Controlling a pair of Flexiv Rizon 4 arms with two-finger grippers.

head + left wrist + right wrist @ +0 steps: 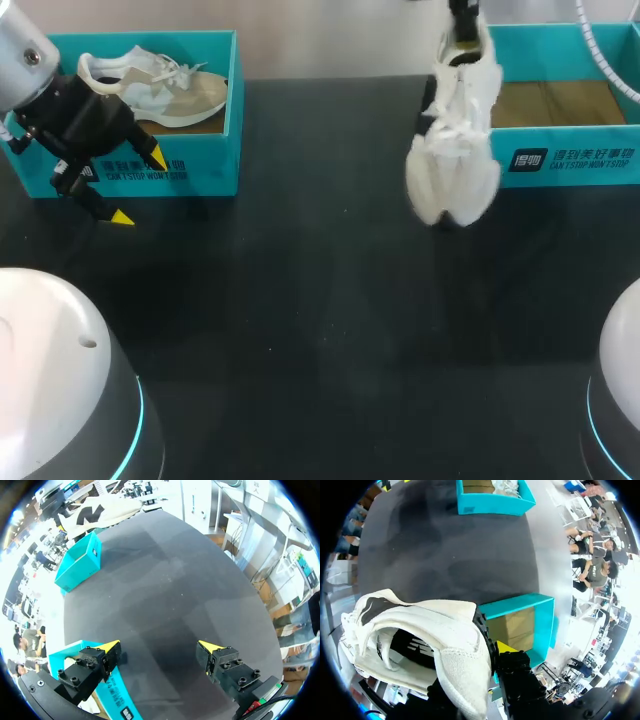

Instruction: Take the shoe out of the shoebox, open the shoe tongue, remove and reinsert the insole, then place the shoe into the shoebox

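Head view: right end effector (462, 32) grips white shoe (455, 150) (toe down); left end effector (140, 188) spread wide.

The right gripper (476, 652) clasps a white shoe (420, 630) by the rim of its opening. 1 yellow fingertip (505, 647) presses the shoe's outer side, and the other is hidden behind the fabric. The shoe's dark inside and a black side mark show. Just beside the visible finger lies an open teal shoebox (520, 605) with a brown cardboard floor. Far ahead of the gripper, across the dark table (445, 555), a 2nd teal box (490, 504) holds a pale shoe (505, 487).
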